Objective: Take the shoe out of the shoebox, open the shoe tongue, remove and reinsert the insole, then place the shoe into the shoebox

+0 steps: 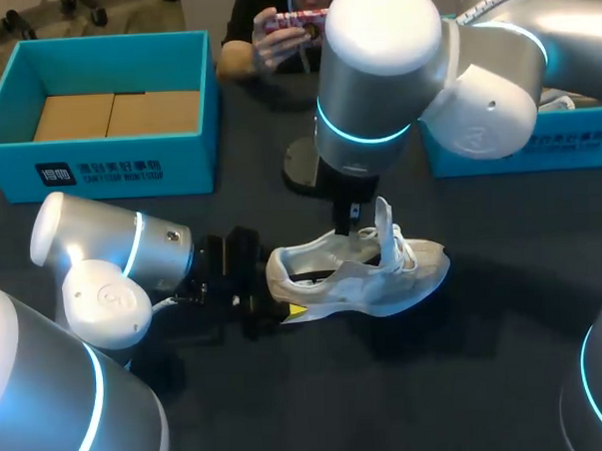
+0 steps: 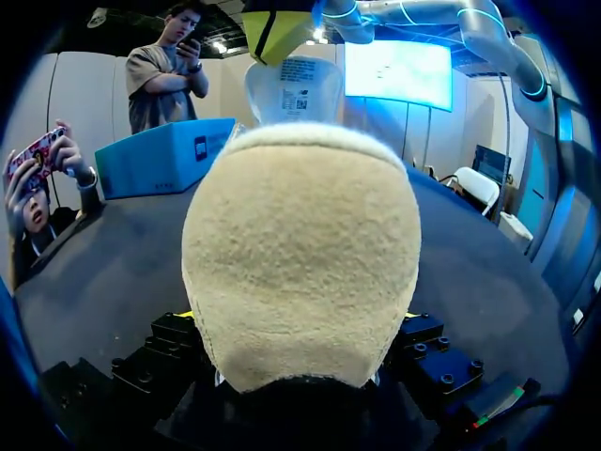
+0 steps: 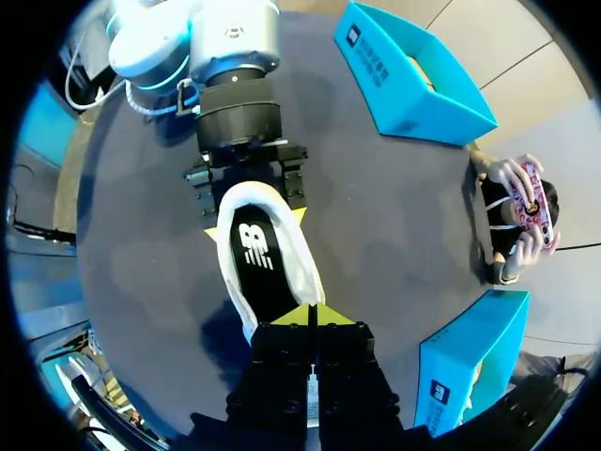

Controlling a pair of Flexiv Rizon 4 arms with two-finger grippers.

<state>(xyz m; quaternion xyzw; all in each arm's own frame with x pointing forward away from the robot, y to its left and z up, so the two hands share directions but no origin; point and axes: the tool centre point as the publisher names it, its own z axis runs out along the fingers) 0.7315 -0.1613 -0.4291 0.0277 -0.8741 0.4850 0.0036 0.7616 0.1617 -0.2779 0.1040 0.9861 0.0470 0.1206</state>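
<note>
A white shoe [image 1: 383,282] lies on its sole mid-table, toe to the right. My left gripper [image 1: 252,288] reaches in from the left, one finger on each side of the heel, so it is shut on the shoe. The left wrist view is filled by the beige heel [image 2: 300,254]. My right gripper [image 1: 353,219] comes down from above, shut on the shoe tongue [image 2: 296,85], which stands lifted. In the right wrist view its yellow tips [image 3: 311,318] are pressed together over the shoe's mouth, and the black insole [image 3: 258,263] lies inside. The blue shoebox [image 1: 6,104] stands at the back left.
A second blue box part [image 1: 517,146] sits at the back right, under my right arm. A black round base [image 1: 300,168] stands just beyond the shoe. Brown cardboard [image 1: 116,114] lines the shoebox. Dark table surface lies bare in front of the shoe.
</note>
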